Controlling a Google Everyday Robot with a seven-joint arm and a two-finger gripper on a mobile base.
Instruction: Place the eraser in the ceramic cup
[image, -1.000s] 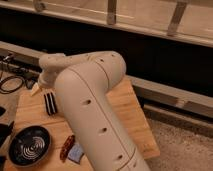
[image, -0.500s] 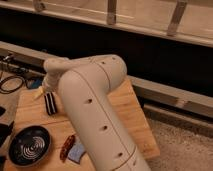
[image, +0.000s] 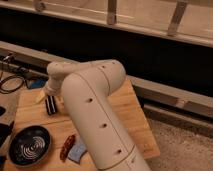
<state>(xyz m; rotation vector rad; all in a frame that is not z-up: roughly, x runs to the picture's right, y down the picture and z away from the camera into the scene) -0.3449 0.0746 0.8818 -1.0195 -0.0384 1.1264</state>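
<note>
The eraser (image: 50, 104), a small black block with pale stripes, lies on the wooden table (image: 130, 112) at its left side. My gripper (image: 47, 93) is at the end of the big white arm (image: 90, 100), right above the eraser and mostly hidden by the wrist. I cannot tell whether it touches the eraser. The ceramic cup is out of view, perhaps hidden behind the arm.
A wide dark dish with white spiral lines (image: 30, 145) sits at the front left. A reddish-brown oblong thing (image: 67, 146) and a blue sponge (image: 79, 150) lie beside it. Black cables (image: 12, 82) lie off the table's left. A dark wall runs behind.
The arm's wrist has come down a little toward the eraser. The eraser has not moved.
</note>
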